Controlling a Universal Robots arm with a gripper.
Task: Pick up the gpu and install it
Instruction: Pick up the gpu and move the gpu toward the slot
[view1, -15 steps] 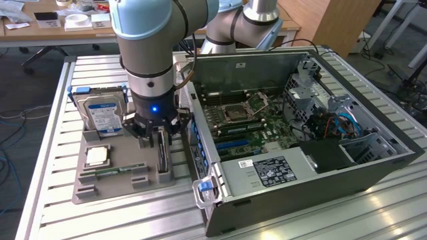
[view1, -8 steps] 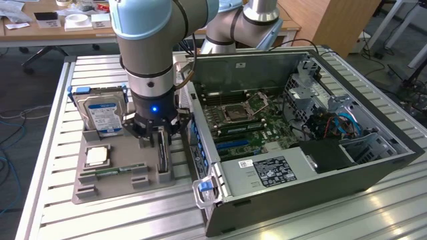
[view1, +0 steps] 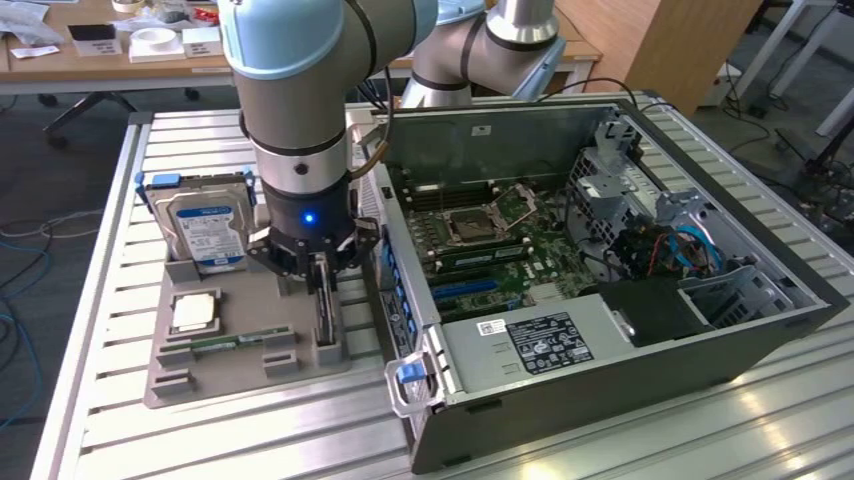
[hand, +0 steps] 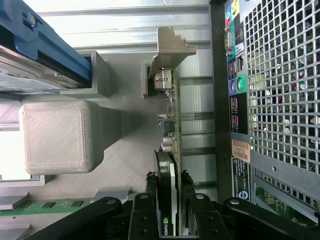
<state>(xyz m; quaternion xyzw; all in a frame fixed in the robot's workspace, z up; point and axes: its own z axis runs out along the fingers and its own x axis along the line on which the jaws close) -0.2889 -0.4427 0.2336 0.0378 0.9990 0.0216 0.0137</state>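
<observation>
Pick step imo: gripper (view1: 320, 272) straddles gpu (view1: 327, 325) standing in tray (view1: 234, 375) just beside PC case (view1: 747, 335). Can't tell if it's clamped yet. Lift needs firm hold, straight pull.

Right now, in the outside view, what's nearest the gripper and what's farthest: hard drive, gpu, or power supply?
1. gpu: directly below the gripper, on edge in the tray.
2. Hard drive: upright, toward the exterior view's left.
3. Power supply: inside the case, toward the exterior view's right.
</observation>
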